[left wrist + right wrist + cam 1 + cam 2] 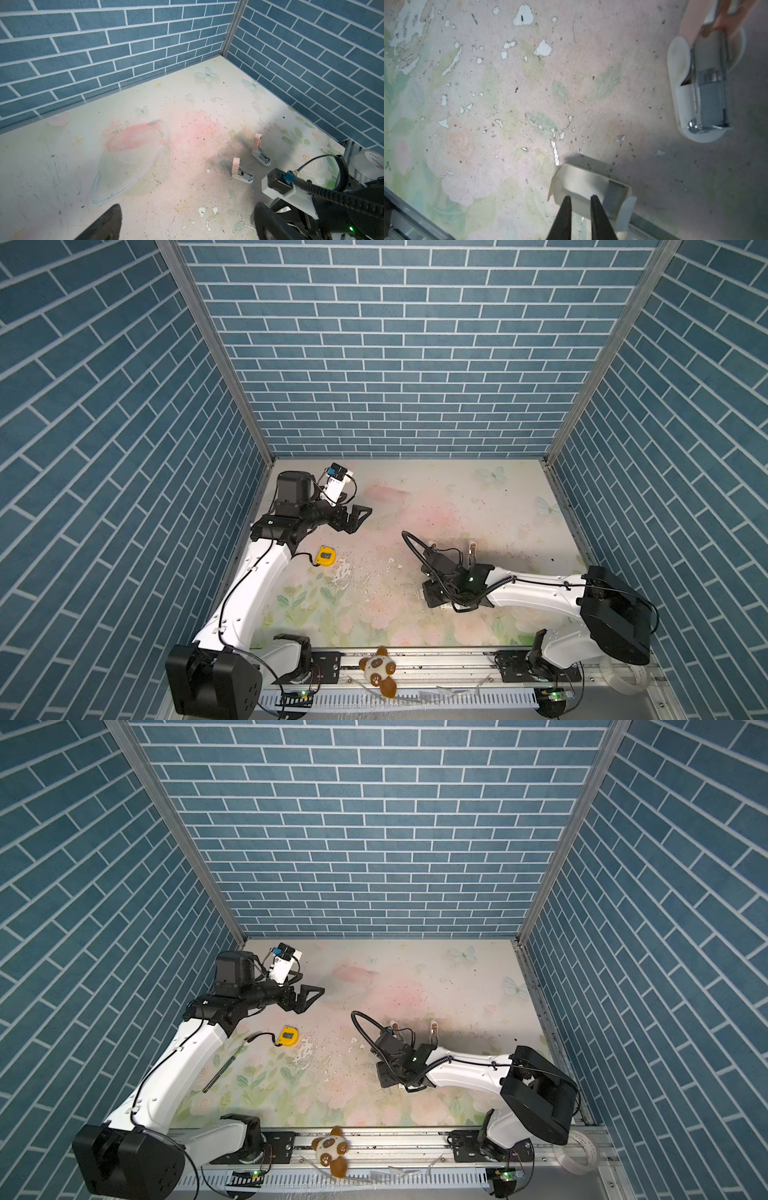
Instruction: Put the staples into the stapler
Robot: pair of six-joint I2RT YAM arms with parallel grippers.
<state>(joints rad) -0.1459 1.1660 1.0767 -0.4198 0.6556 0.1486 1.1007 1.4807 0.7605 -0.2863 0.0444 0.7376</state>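
Note:
Two small staplers (472, 549) (433, 1029) stand open on the table with their pink tops lifted: one (242, 175) is nearer the other arm, the other (260, 154) sits behind it. In both top views they show just beyond the right arm. One stapler (704, 93) shows its bare metal channel in the right wrist view. The staples (614, 195), a grey strip, lie at one end of their white cardboard tray (583, 182). My right gripper (580, 198) points down at the tray's near wall, jaws a narrow gap apart, nothing pinched. My left gripper (187, 224) hangs wide open and empty at the back left (357, 516).
A yellow tape measure (325, 556) lies beside the left arm. A dark rod (220, 1069) lies under that arm. A plush toy (378, 670) and a roll of clear tape (627, 680) sit on the front rail. Brick-patterned walls close three sides.

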